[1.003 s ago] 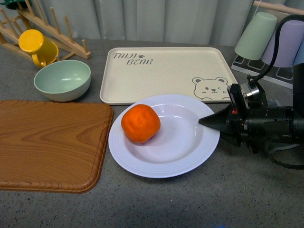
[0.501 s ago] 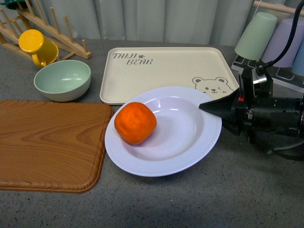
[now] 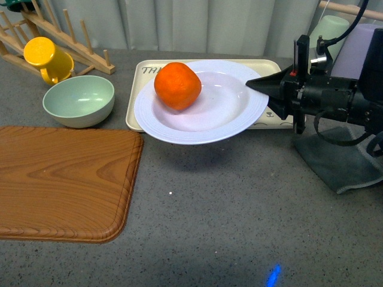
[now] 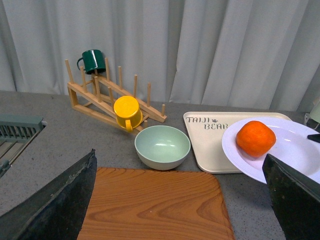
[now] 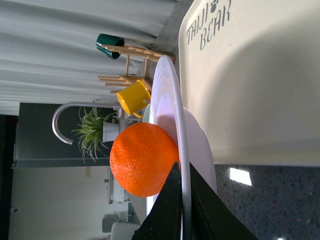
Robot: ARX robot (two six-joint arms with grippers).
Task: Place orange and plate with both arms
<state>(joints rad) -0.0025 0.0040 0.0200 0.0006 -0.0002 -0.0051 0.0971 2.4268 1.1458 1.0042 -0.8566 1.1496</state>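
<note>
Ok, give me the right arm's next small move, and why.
Probably lower the plate level onto the bear tray: the right hand grips its rim, it hangs partly above the tray, and the orange sits loose inside.

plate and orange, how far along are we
Done: the orange sits in the plate. In hand: the right gripper pinches the plate's rim, holding it off the table over the tray. Still to do: setting it down; the left gripper is open and empty.
</note>
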